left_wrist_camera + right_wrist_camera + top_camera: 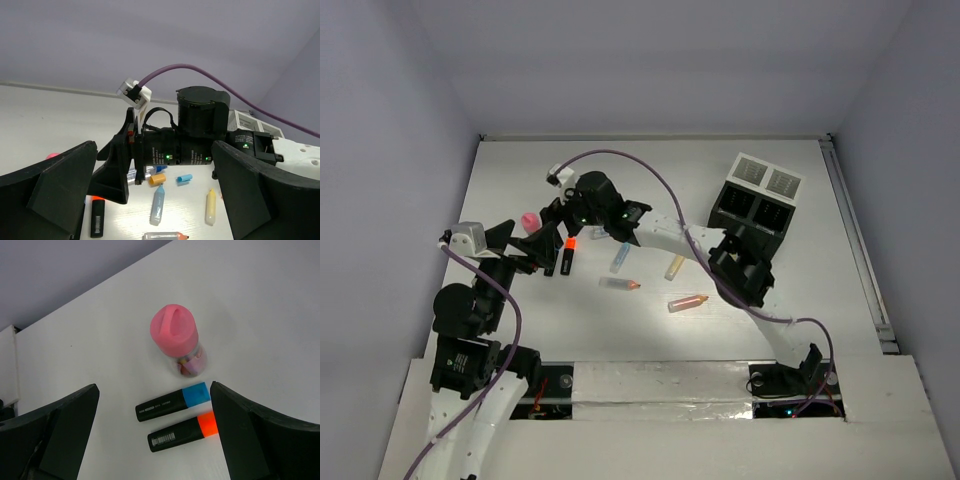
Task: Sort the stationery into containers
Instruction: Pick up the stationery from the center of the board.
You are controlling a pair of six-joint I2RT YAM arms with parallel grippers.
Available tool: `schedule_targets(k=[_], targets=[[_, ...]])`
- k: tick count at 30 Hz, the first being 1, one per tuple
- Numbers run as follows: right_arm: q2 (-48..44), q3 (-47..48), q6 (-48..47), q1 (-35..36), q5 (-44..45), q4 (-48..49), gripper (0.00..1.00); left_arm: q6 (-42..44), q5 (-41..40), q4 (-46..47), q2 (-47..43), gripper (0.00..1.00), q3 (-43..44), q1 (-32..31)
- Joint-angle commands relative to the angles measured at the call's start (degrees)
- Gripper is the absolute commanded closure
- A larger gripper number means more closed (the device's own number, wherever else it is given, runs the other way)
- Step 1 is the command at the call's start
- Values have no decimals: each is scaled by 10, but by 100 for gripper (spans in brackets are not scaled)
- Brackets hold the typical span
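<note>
Nearest the arm bases, on the white surface (620,340), a clear stick with an orange tip (620,284) and a clear orange stick (688,302) lie apart from each other. Just beyond them a light-blue stick (620,258) and a yellow stick (674,267) lie slanted, near one another but not touching. To their left, the left fingers (55,190) are spread wide, high over the surface, facing the right arm's wrist (200,125). In the left wrist view a small orange block (157,179) and a small blue piece (184,178) lie just past the light-blue stick. The right arm reaches across to the left side, and the right fingers (265,435) are spread wide above an orange-capped black marker (184,432) and a blue-capped black marker (172,402), which lie side by side, close but apart. Just beyond the markers a small clear jar with a pink lid (175,337) stands upright. At the far right, well apart from all these pieces, sits the black divided box (752,215), with white squares at its far edge; what its dark compartments hold cannot be made out.
</note>
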Motion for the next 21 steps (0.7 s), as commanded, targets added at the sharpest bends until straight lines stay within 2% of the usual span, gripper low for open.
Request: schedule_targets(k=[1, 11, 21], targets=[[30, 58, -23, 11, 2, -14, 1, -3, -10, 15, -6, 1, 21, -2], [116, 171, -34, 17, 18, -37, 1, -2, 3, 24, -3, 1, 18, -2], [176, 222, -20, 28, 44, 49, 4, -1, 12, 27, 1, 1, 18, -2]])
